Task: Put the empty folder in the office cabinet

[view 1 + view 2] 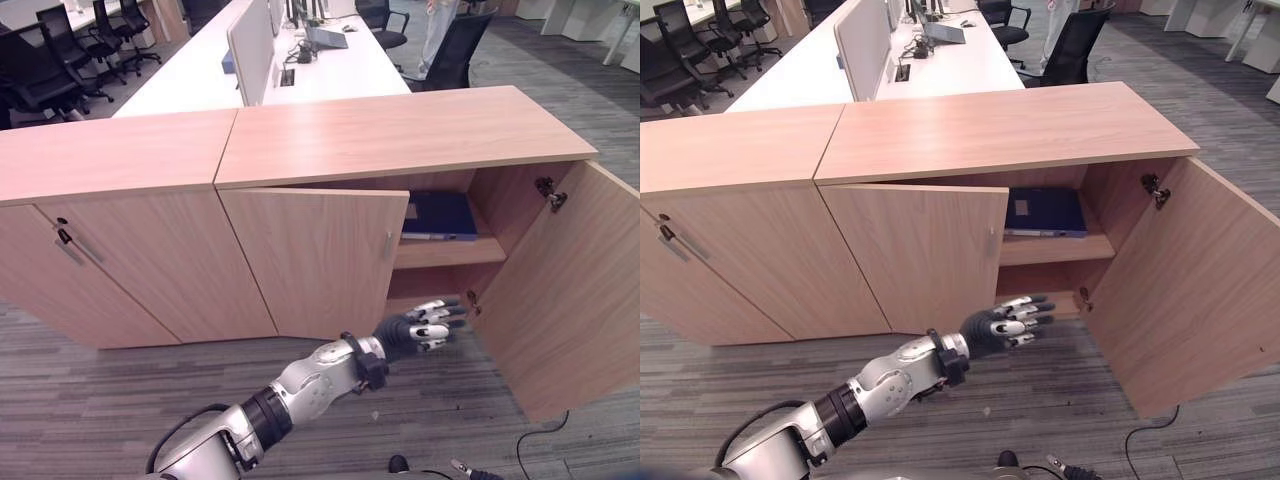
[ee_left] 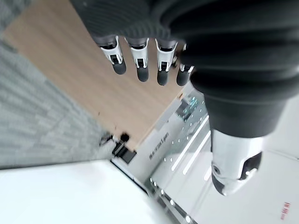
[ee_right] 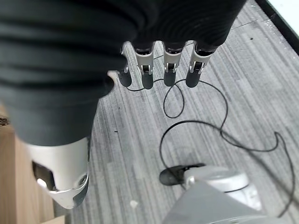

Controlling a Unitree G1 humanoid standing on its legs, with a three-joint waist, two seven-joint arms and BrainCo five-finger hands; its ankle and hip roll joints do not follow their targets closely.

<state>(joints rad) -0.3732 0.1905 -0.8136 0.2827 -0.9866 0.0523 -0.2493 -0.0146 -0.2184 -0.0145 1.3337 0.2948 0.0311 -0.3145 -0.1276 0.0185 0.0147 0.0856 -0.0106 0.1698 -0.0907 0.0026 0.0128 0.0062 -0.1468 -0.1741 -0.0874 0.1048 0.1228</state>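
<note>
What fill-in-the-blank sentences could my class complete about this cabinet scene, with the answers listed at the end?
1. The blue folder lies on the cabinet's upper ____.
2. The cabinet's right door stands wide ____.
3. The hand reaching toward the cabinet opening is the robot's ____ hand.
4. That hand holds ____.

Missing words: shelf; open; left; nothing
</note>
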